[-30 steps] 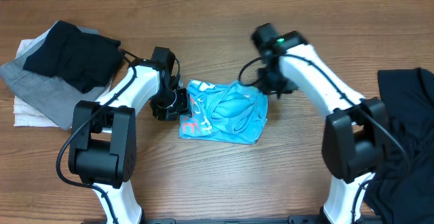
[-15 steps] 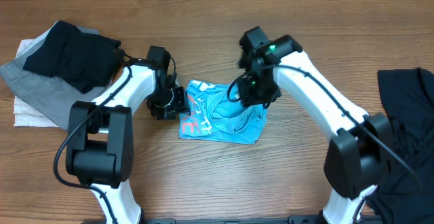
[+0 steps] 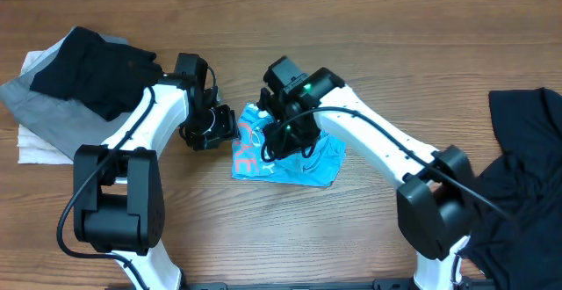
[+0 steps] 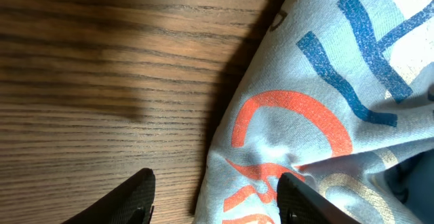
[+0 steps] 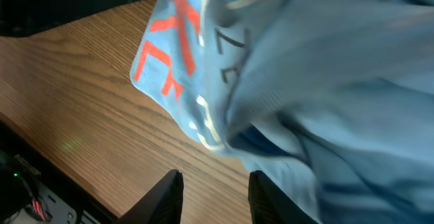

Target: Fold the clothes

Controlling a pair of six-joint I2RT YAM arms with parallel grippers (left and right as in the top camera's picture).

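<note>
- Overhead view: the light blue T-shirt (image 3: pixel 307 160) lies crumpled in a small bundle on the table (image 3: pixel 369 26), between the two arms. Its orange lettering (image 3: pixel 246 160) faces up along its left edge.
- Left gripper (image 4: pixel 213 198): positioned at the shirt's left edge, fingers apart. The hem (image 4: pixel 224 136) lies between them but is not pinched.
- Right gripper (image 5: pixel 213 193): poised over the shirt's upper-left part, fingers apart, with bare wood showing in the gap. Nothing is held.
- Other garments: a black garment (image 3: pixel 88 66) on grey cloth (image 3: pixel 44 105) lies well to the left of the shirt. A second black garment (image 3: pixel 527 141) lies well to the right. Neither is touched.
- Step in hand, by judgement: finding grip points on the bundle so it can be spread. No fold is made yet.
- Next move calls for each gripper to close on a single layer at a separate edge, then draw apart to flatten the shirt. Grabbing several layers would leave it bunched.
</note>
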